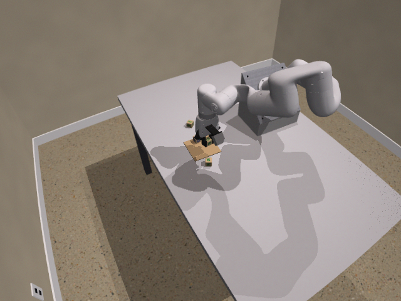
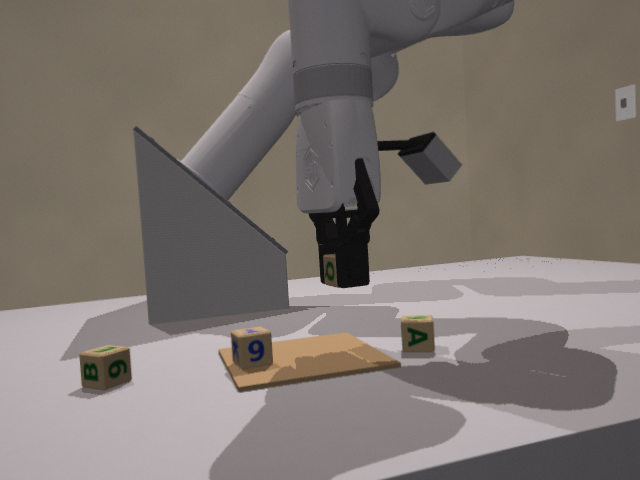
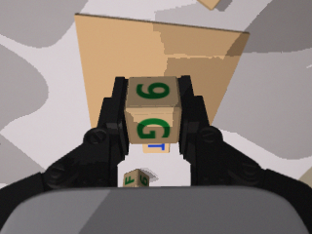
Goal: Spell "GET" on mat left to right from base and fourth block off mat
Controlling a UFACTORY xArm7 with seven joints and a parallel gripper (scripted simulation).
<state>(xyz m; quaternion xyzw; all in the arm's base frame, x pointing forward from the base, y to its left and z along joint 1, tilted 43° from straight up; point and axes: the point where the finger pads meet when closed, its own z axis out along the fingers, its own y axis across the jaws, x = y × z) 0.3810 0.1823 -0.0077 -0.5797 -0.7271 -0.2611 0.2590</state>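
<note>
Gripper clamped on the wooden cube with green G, held above the tan rectangular mat. Wooden cube with blue T sits on it by the right edge, seen from the base. G likely goes toward the left edge, on the side of the wooden cube with green A, leaving E's slot between. Cube, so no long axis; letter heading matters.
</note>
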